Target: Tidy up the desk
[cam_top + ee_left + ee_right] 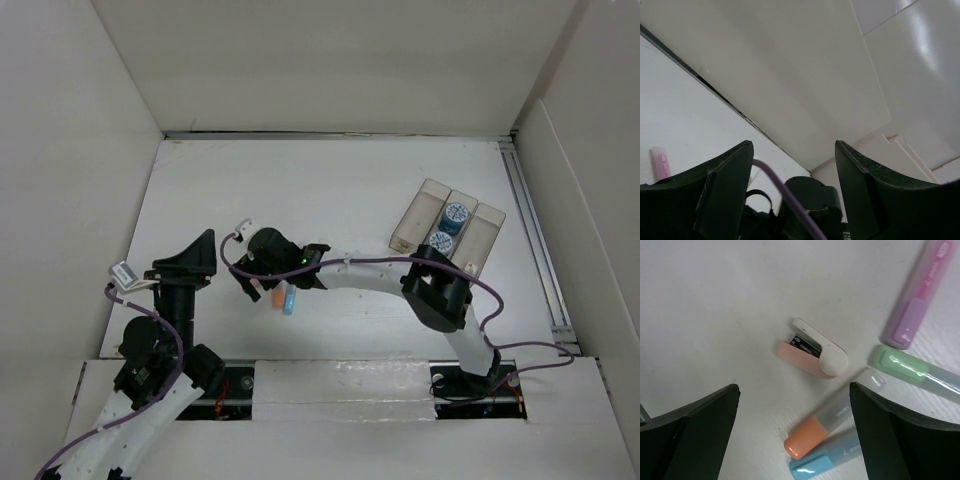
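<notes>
Right tool (pixel 792 387): spread, above tabletop (pixel 715 300). Pink stapler (pixel 812 347) centre frame; orange marker (pixel 832 422), blue marker (pixel 827 460) lower centre; green marker (pixel 910 371), purple marker (pixel 917 295) right. Left tool (pixel 792 144): spread.

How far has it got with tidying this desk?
Early on. Done: two blue round items sit in the middle compartment of the tray. In hand: nothing yet; the right end effector hangs open over a pink stapler and four highlighters lying loose on the desk. Left: those five things; the left end effector is open and empty.
</notes>
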Robot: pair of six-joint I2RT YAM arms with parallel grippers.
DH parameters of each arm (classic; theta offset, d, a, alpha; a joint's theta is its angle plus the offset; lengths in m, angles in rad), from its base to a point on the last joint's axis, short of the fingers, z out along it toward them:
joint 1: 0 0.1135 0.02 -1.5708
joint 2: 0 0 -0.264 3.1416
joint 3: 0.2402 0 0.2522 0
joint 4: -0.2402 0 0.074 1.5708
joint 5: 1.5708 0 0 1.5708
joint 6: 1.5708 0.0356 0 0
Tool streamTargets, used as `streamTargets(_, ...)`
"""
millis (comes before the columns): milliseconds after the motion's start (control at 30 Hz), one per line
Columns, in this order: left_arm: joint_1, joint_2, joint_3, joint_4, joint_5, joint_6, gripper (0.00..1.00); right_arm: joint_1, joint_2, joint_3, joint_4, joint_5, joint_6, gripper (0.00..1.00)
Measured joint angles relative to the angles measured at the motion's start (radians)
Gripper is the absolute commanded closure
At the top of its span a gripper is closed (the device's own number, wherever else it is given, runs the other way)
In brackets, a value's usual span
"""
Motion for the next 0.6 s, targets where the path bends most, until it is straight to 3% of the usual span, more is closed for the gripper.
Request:
streamTargets(267, 0.000, 0.000, 0.001, -0.001, 0.013, 0.000, 0.38, 0.021, 0.144, 0.055, -0.005, -0.011, 0.006, 0.00)
streamTargets(600, 0.000, 0.001, 0.001, -0.001, 0.019, 0.000, 0.38, 0.019, 0.192, 0.107, 0.028, 0.057, 0.033, 0.02)
